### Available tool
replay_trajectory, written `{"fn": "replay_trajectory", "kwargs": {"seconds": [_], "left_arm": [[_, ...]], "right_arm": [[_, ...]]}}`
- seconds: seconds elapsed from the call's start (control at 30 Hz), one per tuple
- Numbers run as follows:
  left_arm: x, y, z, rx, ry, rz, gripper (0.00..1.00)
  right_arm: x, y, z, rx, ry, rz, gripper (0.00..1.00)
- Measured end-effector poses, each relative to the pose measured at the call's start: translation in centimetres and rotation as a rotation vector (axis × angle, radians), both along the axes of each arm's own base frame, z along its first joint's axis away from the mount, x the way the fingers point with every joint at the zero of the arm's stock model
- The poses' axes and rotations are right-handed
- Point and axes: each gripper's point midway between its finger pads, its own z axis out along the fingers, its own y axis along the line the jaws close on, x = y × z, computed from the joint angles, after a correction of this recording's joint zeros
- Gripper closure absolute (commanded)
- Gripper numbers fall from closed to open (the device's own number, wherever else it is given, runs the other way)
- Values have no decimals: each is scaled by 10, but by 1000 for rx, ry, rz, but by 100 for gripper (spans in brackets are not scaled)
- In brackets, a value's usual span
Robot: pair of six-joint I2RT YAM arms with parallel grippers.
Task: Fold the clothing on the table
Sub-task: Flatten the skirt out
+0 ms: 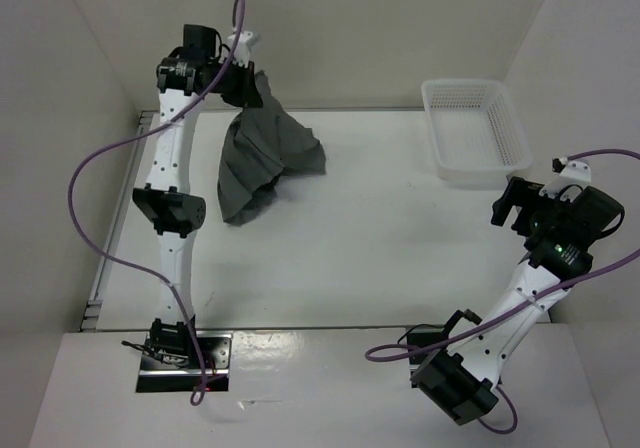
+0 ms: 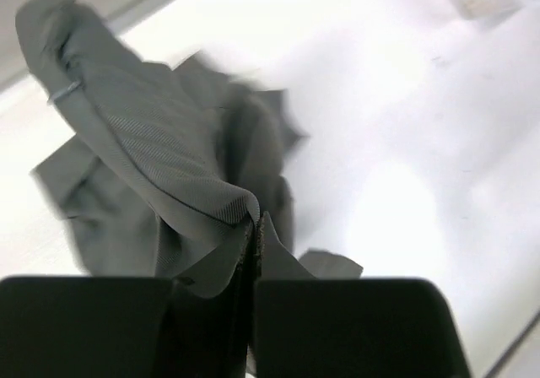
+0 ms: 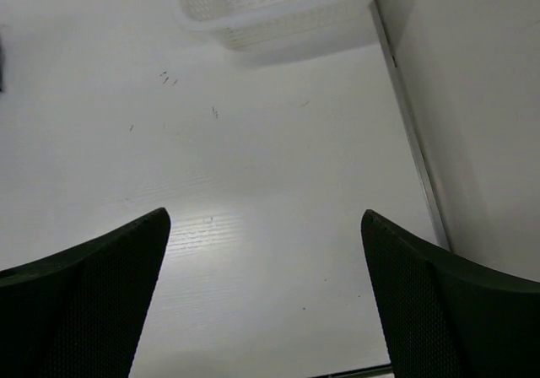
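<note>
Left hand [image 2: 253,256] tight on clothing [image 2: 143,133] edge

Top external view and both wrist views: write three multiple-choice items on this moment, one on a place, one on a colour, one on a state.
1. Where on the table is the basket? A near left corner; B far right corner; C centre.
2. What colour is the clothing? A red; B white; C dark grey.
3. How is the left gripper? A shut on the clothing; B open over the basket; C open, lying flat on the table.
Answers: B, it stands at the far right edge in the top view; C, the fabric is dark grey against the white table; A, the left wrist view shows fabric pinched in the closed gripper.
</note>
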Motion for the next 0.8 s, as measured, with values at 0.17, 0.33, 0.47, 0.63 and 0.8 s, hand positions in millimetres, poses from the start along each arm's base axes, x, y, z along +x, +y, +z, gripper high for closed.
{"fn": "replay_trajectory", "kwargs": {"seconds": [0.17,0.33,0.47,0.63,0.8], "left_arm": [[-58,-11,84,-26,-116,-38,89],[-107,9,86,-41,-51,-61,87],[-139,48,50,-36,78,10,87],[-196,40,33,14,114,-18,90],[-236,21,71,22,-31,-92,90]], "right_arm": [[5,15,3,7,-9,76,2],[13,34,13,3,-3,182,2],[21,49,28,-28,-19,266,2],[29,66,31,-34,-18,351,2],[36,78,24,-18,7,420,2]]}}
